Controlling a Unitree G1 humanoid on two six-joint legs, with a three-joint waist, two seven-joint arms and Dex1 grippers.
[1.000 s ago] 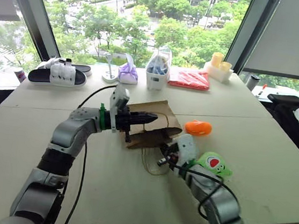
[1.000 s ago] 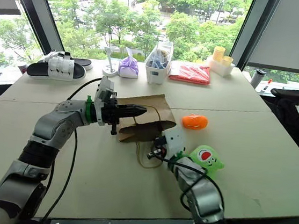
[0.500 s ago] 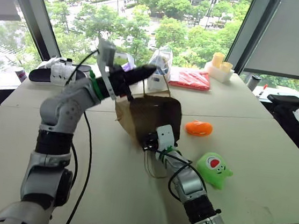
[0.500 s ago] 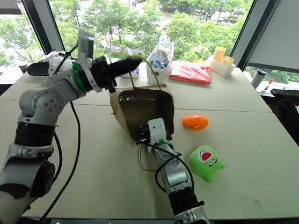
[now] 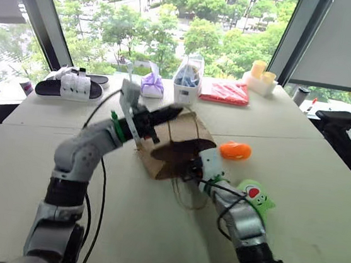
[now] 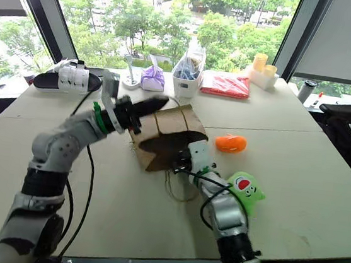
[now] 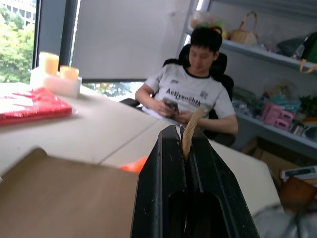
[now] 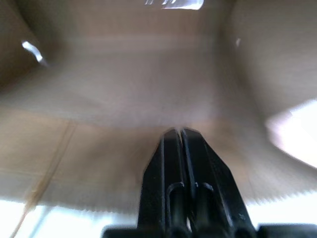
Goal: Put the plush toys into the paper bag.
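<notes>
Pinching a bag handle [image 7: 190, 130] in the left gripper [image 7: 184, 135], right gripper [image 8: 177, 133] closed inside the paper bag [image 5: 175, 145] mid-table, orange toy [image 5: 234, 151] and green toy [image 5: 255, 196] lying beside it

I stand at a pale table [image 5: 321, 186] with seams where its sections meet; beyond it a wide window [image 5: 175, 23] gives bright daylight and green trees; dark frames [image 5: 39, 17] slant at both sides, and a grey blind [image 5: 347, 43] covers the right pane; behind a seated person [image 7: 190, 91] are shelves [image 7: 277, 54] holding what look like baskets.
</notes>
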